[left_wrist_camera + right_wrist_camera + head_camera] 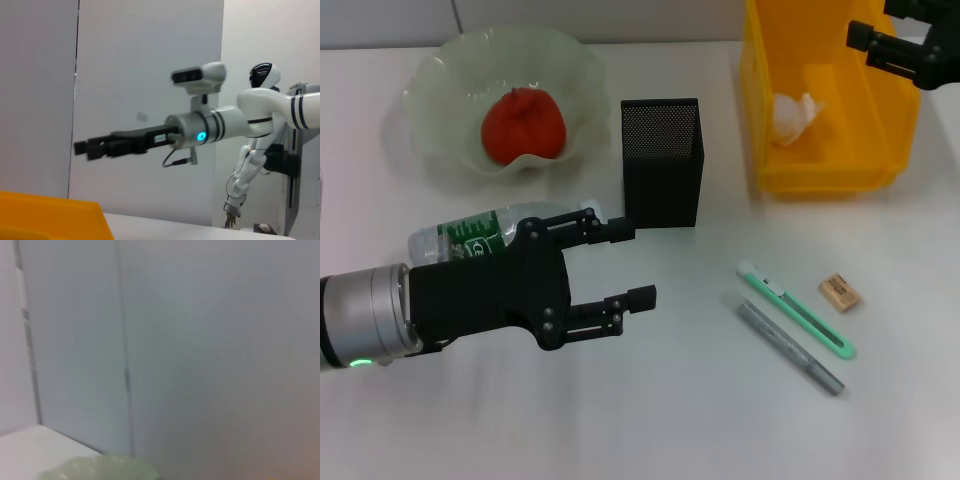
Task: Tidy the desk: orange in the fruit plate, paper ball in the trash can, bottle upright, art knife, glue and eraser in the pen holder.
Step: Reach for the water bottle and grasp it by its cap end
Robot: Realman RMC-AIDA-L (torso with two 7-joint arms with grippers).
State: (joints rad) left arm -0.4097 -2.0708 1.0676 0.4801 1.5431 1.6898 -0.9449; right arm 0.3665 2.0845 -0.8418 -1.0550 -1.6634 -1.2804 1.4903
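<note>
1. The trash can (790, 178) sat far right of the pen holder (661, 162), paper ball (796, 116) already dropped in; the right gripper (903, 47), fingers spread, hung over it.
2. The fruit plate (440, 80), left of the pen holder, had the orange (523, 124) inside.
3. Next up, probably: the bottle (470, 235), lying flat left of the pen holder. The left gripper (623, 266) was parked over it, wide open, nothing gripped. It'd need to be lowered and closed on it.
4. Art knife (796, 309), glue (789, 348) and eraser (840, 292) were left on the desk (650, 420), nearer and right of the pen holder.
</note>
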